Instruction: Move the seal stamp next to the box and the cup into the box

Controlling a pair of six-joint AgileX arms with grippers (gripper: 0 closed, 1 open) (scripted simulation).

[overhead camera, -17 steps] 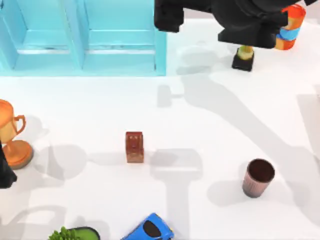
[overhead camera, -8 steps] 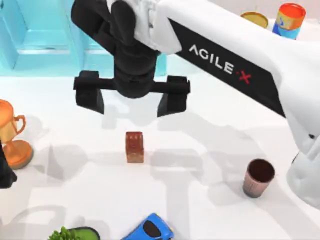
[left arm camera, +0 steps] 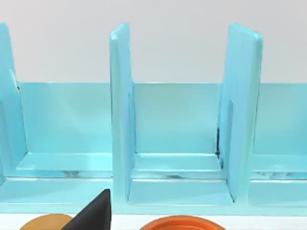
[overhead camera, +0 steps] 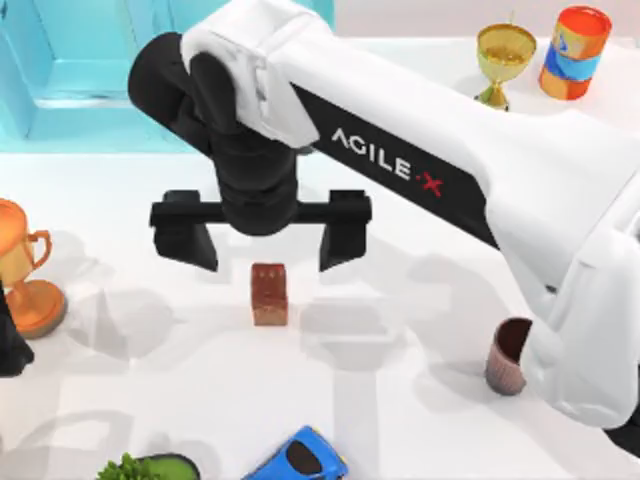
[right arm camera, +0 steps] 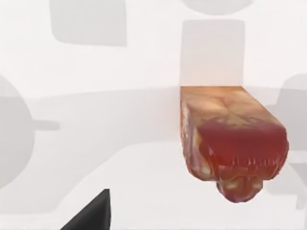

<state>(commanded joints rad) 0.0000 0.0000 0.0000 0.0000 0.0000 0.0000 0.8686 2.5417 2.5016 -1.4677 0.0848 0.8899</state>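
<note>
Your right gripper [overhead camera: 262, 232] hangs over mid-worktop [overhead camera: 400, 420], jaws spread wide, just above the upright seal stamp [overhead camera: 269, 294] (nothing pinched). The cup [overhead camera: 505, 357] stands well apart at right, partly behind the arm. The box [overhead camera: 70, 90] sits top left. Your left arm stays parked by the left edge.
</note>
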